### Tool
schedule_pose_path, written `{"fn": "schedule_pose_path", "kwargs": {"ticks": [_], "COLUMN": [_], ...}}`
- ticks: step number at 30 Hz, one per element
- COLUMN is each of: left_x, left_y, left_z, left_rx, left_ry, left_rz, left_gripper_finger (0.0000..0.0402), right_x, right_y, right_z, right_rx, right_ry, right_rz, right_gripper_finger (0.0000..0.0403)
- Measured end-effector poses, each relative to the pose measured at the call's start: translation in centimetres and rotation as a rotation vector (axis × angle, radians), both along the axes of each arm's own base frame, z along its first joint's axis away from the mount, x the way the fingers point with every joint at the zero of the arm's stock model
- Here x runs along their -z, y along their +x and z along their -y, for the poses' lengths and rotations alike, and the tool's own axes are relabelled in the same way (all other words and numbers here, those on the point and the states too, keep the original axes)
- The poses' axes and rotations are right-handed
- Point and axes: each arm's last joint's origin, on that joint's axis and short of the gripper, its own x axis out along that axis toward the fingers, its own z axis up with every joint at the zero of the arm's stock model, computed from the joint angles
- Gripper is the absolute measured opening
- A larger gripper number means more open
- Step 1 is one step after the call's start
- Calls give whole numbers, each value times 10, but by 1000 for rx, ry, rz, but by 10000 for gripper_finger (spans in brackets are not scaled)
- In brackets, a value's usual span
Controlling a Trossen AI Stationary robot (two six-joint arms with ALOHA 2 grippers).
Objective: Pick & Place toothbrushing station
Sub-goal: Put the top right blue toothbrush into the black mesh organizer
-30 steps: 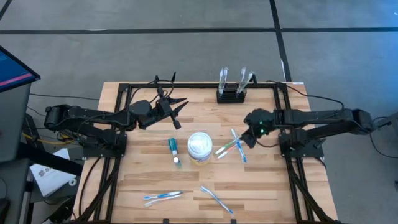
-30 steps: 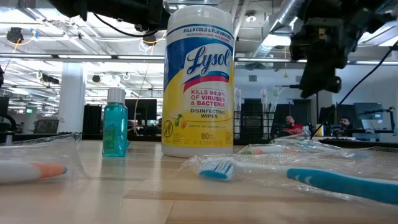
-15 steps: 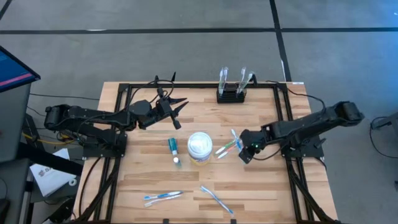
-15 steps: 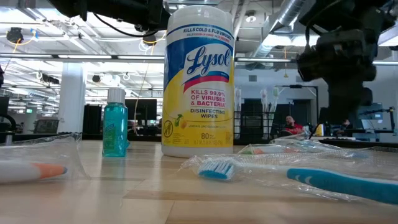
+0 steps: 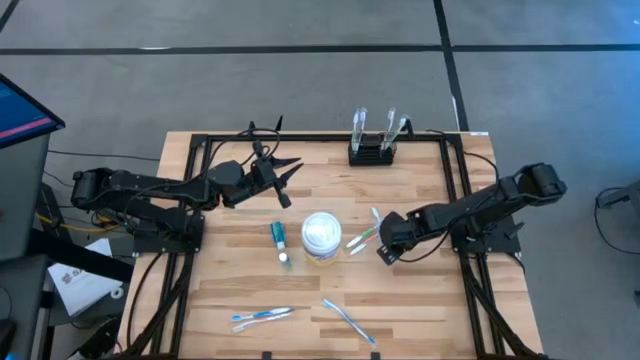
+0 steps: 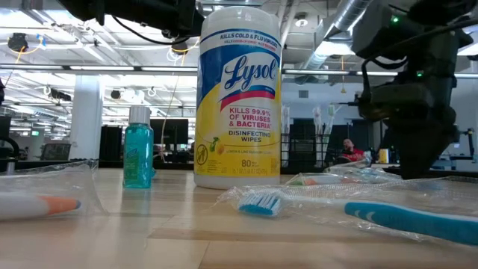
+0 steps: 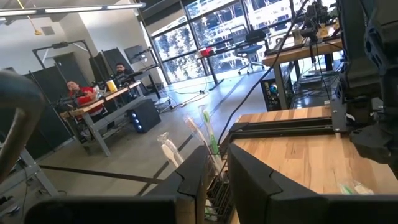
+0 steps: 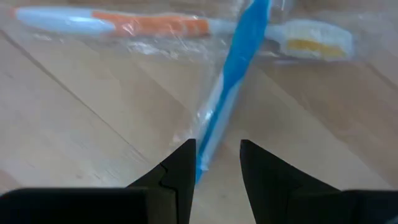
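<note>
- The toothbrushing station point(image 5: 372, 153), a small black slotted rack, stands at the far edge of the tabletop point(image 5: 420, 300), a little right of centre, with wrapped toothbrushes standing upright in it.
- The right gripper point(image 5: 384, 252) is low over the tabletop, right of the white wipes tub point(image 5: 321, 236), at the near end of a blue toothbrush point(image 8: 233, 74).
- In the right wrist view its jaws stand open with a gap, one on each side of the blue toothbrush's wrapped handle; they are not clamped on it.
- An orange-and-white toothbrush point(image 8: 155, 25) in clear wrap lies crossed under the blue one.
- The left gripper point(image 5: 283, 178) hangs above the far left part of the tabletop, well apart from the rack, pointing toward it.
- Its jaws show a narrow gap in the left wrist view and hold nothing.
- A small teal bottle point(image 5: 279, 238) lies just left of the tub.
- Three more wrapped toothbrushes lie near the front edge: two at near left point(image 5: 262, 316), one at near centre point(image 5: 347, 319).
- In the low view, the tub point(image 6: 239, 97) reads Lysol disinfecting wipes.
</note>
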Motion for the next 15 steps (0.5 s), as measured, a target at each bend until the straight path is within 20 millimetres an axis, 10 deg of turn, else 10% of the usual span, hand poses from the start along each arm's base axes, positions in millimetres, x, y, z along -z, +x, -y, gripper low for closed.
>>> {"fn": "schedule_pose_path", "kwargs": {"ticks": [15], "left_x": [2], "left_y": [0], "left_z": [0], "left_rx": [-1], "left_ry": [-2], "left_rz": [-23], "left_gripper_finger": [57], "right_x": [12], "right_y": [13], "right_z": [-3], "right_rx": [-7], "right_ry": [-21], "right_rz": [-58], "right_gripper_finger": [97]}}
